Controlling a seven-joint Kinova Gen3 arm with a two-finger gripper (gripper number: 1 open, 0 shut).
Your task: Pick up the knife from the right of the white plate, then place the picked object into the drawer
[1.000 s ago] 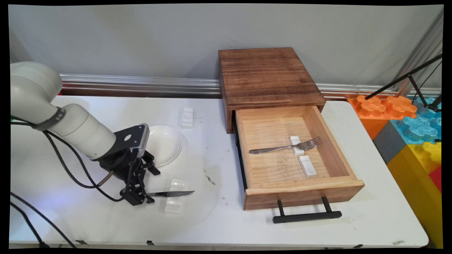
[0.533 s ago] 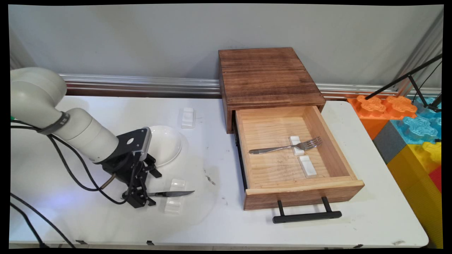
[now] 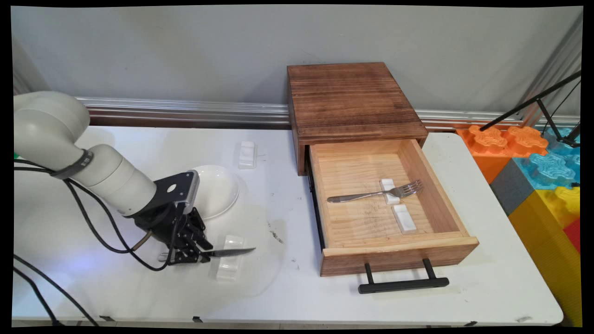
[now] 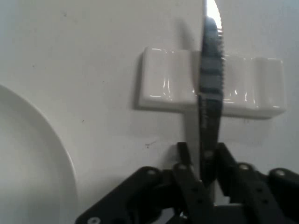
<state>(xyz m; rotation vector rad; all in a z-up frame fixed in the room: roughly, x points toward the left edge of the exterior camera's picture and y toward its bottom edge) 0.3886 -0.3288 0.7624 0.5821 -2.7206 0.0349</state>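
My gripper (image 3: 189, 254) is low over the near left part of the white table (image 3: 287, 287), and its two fingers (image 4: 187, 173) are pressed in on the handle end of a knife (image 3: 227, 253). In the hand view the fingers sit tight against either side of the knife (image 4: 210, 102), which runs straight away from me, up the middle of the picture. From the main view the blade points to the right, away from my gripper, roughly level.

The blade crosses over a small white rest (image 3: 229, 257), a ridged block lying on the table just to the right of my fingertips; in the hand view the rest (image 4: 168, 86) lies crosswise under the blade. I cannot tell whether the blade touches the rest.

A white plate (image 3: 218, 190) lies just behind my gripper, its rim (image 4: 56, 154) showing at the left of the hand view. A second white rest (image 3: 247, 154) sits farther back. Well to the right, a wooden box has its drawer (image 3: 431, 195) pulled open, holding a fork (image 3: 371, 194) laid on one of two white rests inside.
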